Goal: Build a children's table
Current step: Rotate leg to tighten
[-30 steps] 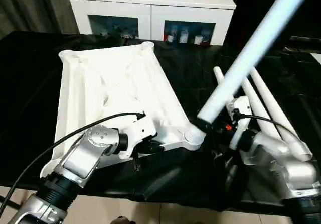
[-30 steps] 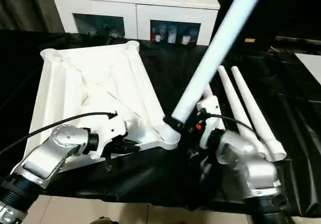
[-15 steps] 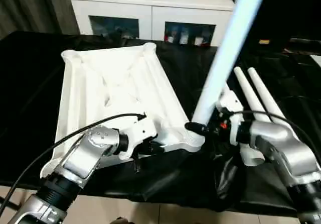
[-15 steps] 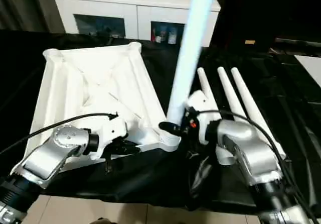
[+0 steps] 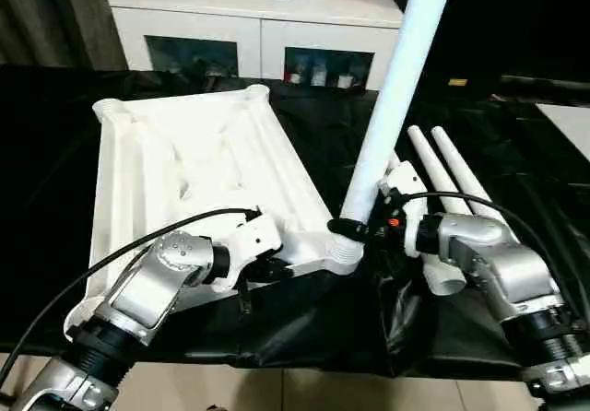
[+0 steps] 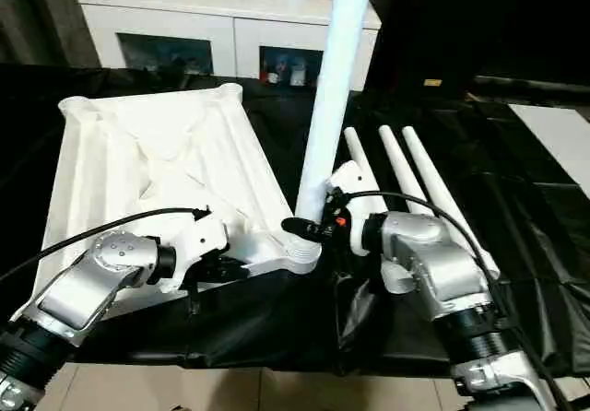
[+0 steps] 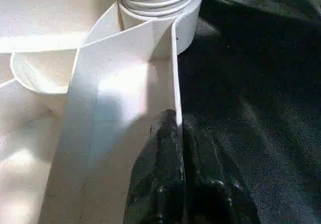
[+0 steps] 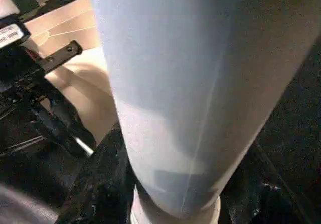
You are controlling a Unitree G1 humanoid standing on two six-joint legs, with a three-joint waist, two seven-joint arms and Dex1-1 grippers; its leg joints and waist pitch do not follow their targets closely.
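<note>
Tabletop (image 5: 184, 167) ribbed side up, leg (image 5: 392, 98) socketed.

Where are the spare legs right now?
Three spare legs lie side by side on the black cloth, on the robot's right, just beyond the right gripper and right of the tabletop.

Tabletop (image 5: 184, 162): white plastic, smooth, faint sheen, ribbed underside up
Leg (image 5: 396, 88) in corner socket (image 5: 343, 250): smooth white plastic tube, threaded ridges at base
Desk (image 5: 55, 153): black cloth cover, slightly shiny, wrinkled
Forearms (image 5: 147, 291): brushed silver metal
Left gripper (image 7: 178, 148) fingers: black, glossy, lumpy
Cabinet (image 5: 258, 15): matt white, glass doors
</note>
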